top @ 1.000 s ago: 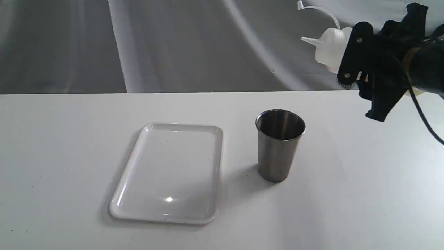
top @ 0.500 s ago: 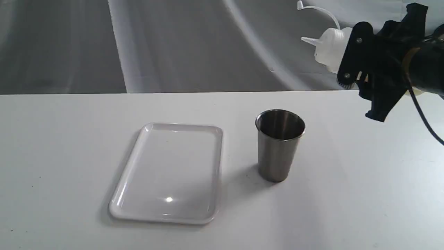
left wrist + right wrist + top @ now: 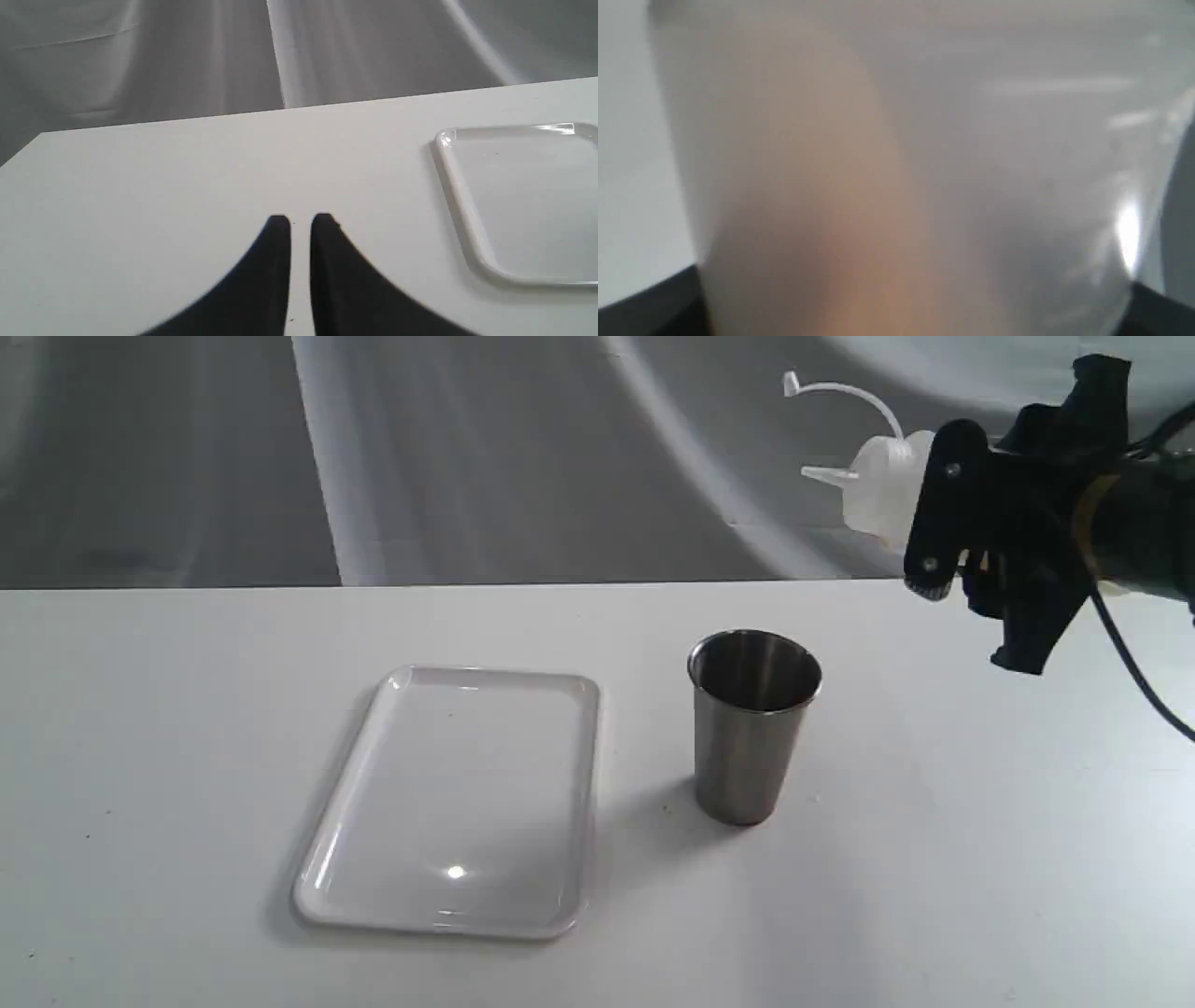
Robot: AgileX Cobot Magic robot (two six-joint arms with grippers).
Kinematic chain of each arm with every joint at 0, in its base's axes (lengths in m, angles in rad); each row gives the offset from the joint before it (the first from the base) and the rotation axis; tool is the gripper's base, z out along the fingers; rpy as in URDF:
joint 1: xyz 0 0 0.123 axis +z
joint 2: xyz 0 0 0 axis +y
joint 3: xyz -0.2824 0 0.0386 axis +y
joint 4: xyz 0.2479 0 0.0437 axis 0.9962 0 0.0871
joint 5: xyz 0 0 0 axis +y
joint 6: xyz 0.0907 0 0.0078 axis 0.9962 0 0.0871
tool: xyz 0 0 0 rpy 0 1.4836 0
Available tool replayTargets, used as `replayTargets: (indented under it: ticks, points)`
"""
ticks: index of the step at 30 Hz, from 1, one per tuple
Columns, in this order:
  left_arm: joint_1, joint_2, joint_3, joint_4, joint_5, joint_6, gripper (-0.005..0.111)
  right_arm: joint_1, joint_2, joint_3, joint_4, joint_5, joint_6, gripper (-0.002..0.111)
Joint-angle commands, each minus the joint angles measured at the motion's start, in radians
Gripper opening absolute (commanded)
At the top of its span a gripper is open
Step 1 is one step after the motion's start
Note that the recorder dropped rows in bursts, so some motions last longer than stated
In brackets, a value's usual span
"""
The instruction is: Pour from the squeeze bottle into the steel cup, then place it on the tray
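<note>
My right gripper point(image 3: 971, 523) is shut on the squeeze bottle point(image 3: 878, 490), a translucent white bottle held in the air at the upper right. The bottle lies tipped over, its cone nozzle pointing left and its cap strap curling above. It hangs higher than the steel cup point(image 3: 752, 728) and to the cup's right. The cup stands upright on the table. Left of the cup lies the white tray point(image 3: 439, 926). The right wrist view is filled by the bottle point(image 3: 896, 163), with an amber tint inside. My left gripper point(image 3: 301, 221) is shut, holds nothing, and hovers over bare table left of the tray point(image 3: 460, 200).
The white table point(image 3: 140, 756) ends at a far edge in front of a grey draped backdrop point(image 3: 373, 448). A black cable point(image 3: 1134, 663) hangs from the right arm.
The right gripper and the bottle have shifted a little down and to the left, bringing the nozzle lower. Cup, tray and left gripper have not moved.
</note>
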Motion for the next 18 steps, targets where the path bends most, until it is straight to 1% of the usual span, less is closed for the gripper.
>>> replayTargets:
  ticks: [1,7,11,18]
  points:
    - [-0.007,-0.005,0.004,0.000,-0.004,-0.002,0.008,0.004,0.021,-0.026,-0.007,0.060,-0.027,0.043]
    - [-0.007,-0.005,0.004,0.000,-0.004,-0.002,0.008,0.021,0.047,-0.066,-0.007,0.070,-0.083,0.043]
    - [-0.007,-0.005,0.004,0.000,-0.004,-0.002,0.008,0.021,0.057,-0.066,-0.007,0.083,-0.193,0.043]
    - [-0.007,-0.005,0.004,0.000,-0.004,-0.002,0.008,0.021,0.077,-0.066,-0.007,0.090,-0.269,0.043]
